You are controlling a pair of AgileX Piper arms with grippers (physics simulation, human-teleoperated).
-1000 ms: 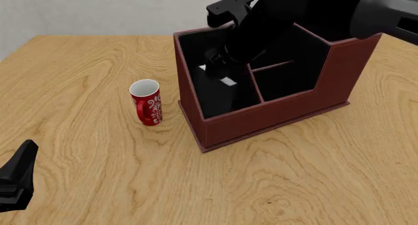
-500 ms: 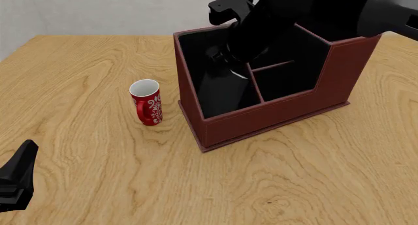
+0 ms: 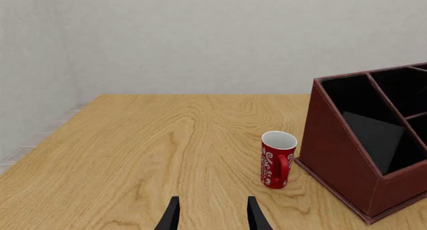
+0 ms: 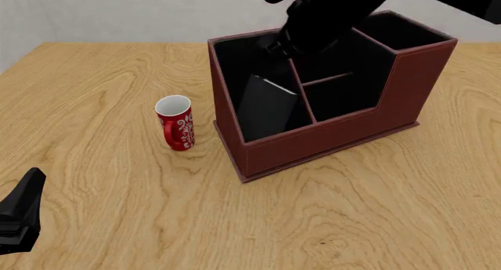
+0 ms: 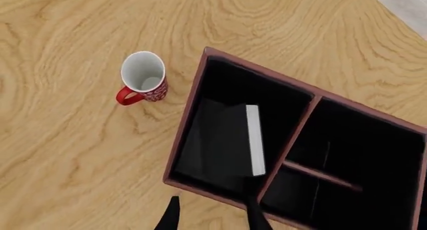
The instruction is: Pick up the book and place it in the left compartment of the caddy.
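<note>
Caddy (image 4: 329, 138) near the desk's far right edge now holds the book (image 5: 223, 140), leaning in its left compartment (image 4: 234, 64), since my right gripper (image 5: 210, 212) let go, jaws apart, and lifted clear, so placement looks done; left gripper (image 3: 212, 215) idles open.

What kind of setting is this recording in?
A simulated tabletop workspace, apparently a bare test scene: a wood-grain table against a plain grey wall, holding only a red mug and a leather-like caddy with a black book inside.
</note>
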